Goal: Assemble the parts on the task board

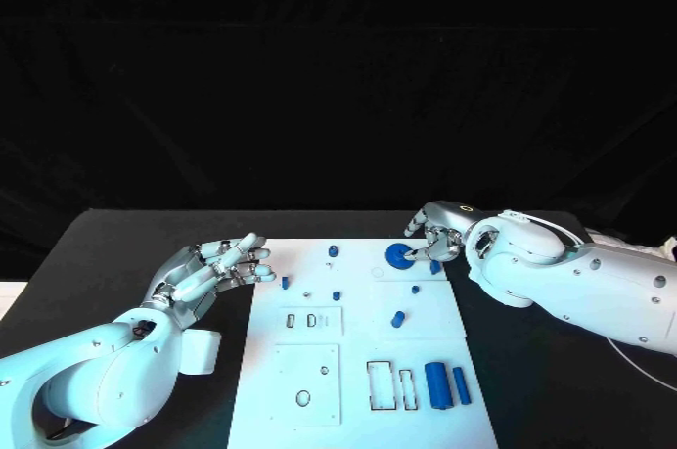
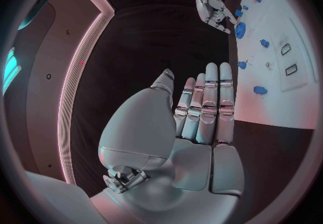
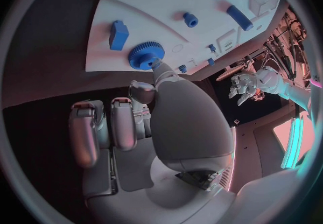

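Your blue gear (image 1: 399,255) sits near the upper right corner of the white task board (image 1: 360,371), in the centre of the head frame. The right hand (image 1: 434,236) touches it at its right rim with a fingertip; in the right wrist view the other fingers (image 3: 88,132) are curled back off the board, gripping nothing. A small blue block (image 3: 118,35) lies just beside the gear, close to the board's right edge. Lower down you see a short blue peg (image 1: 398,319) mid-board, and two long blue pins (image 1: 447,384) lying side by side at lower right, next to narrow rectangular slots (image 1: 383,384). Small blue studs (image 1: 336,295) stand in the upper left part. The left hand (image 1: 219,268) hovers at the board's left edge, fingers straight and together, holding nothing. The black desk (image 1: 99,263) lies open on either side of the board.
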Motion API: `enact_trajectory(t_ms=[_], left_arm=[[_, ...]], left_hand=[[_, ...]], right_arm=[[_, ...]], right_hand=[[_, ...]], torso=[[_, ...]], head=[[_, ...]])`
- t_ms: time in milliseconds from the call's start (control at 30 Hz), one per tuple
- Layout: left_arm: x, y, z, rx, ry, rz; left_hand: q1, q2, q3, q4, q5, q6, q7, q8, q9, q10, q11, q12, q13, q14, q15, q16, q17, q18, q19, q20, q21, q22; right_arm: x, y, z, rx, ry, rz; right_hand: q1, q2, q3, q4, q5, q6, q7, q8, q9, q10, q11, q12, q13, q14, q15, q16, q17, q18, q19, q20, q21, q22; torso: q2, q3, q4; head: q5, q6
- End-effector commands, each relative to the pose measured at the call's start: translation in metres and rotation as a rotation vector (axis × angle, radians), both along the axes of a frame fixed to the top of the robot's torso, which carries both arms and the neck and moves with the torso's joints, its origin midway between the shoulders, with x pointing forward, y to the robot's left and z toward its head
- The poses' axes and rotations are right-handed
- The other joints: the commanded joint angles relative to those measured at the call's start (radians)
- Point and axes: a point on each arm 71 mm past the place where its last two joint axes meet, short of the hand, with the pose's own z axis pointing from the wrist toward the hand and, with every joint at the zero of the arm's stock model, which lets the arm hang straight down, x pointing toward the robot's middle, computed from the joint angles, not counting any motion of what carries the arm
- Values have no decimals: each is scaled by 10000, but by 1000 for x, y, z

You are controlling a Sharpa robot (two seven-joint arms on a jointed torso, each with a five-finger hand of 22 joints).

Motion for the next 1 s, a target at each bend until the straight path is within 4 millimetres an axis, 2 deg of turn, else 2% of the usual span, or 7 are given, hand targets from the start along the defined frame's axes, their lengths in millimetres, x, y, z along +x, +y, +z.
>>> enact_trajectory(t_ms=[33, 167, 400, 1000], left_arm=[[0, -2, 1, -144, -40, -215], [0, -3, 1, -144, -37, -219], [0, -2, 1, -135, -31, -203], [1, -1, 0, -110, 4, -183]], left_hand=[[100, -5, 7, -63, 16, -27, 48, -70, -10, -21, 31, -42, -12, -11, 57, -28, 15, 95, -55, 41, -60, -14], [100, -5, 7, -63, 16, -27, 48, -70, -10, -21, 31, -42, -12, -11, 57, -28, 15, 95, -55, 41, -60, -14], [100, -5, 7, -63, 16, -27, 48, -70, -10, -21, 31, -42, -12, -11, 57, -28, 15, 95, -55, 41, -60, -14], [100, -5, 7, -63, 16, -27, 48, -70, -10, -21, 31, -42, -12, -11, 57, -28, 15, 95, -55, 41, -60, -14]], right_arm=[[2, -1, -7, -53, 457, -208], [4, 0, -11, -47, 571, -255], [6, 4, -16, 0, 734, -161], [5, 11, -14, 151, 276, 62]], right_hand=[[24, 93, -52, 1, 48, 3, 59, 70, 15, -62, 19, 166, 182, 535, 52, 77, 42, -143, 369, 91, 53, 1655], [32, 145, -46, -5, 65, 36, 55, 94, 23, -6, 17, 452, 496, 546, 52, 118, 119, -151, 391, 93, 69, 1691], [27, 177, -66, -11, 91, 91, 49, 136, 35, 43, 17, 787, 888, 576, 55, 216, 304, -168, 440, 97, 100, 1768], [68, 354, -23, -55, 147, 288, 16, 246, 68, 114, -9, 1190, 1391, 625, 40, 381, 617, -215, 579, 91, 185, 1975]], torso=[[8, 6, 15], [7, -20, 19], [4, -17, 20], [-4, -21, 30]], head=[[-17, -26], [-8, -49], [2, -91], [-2, -96]])
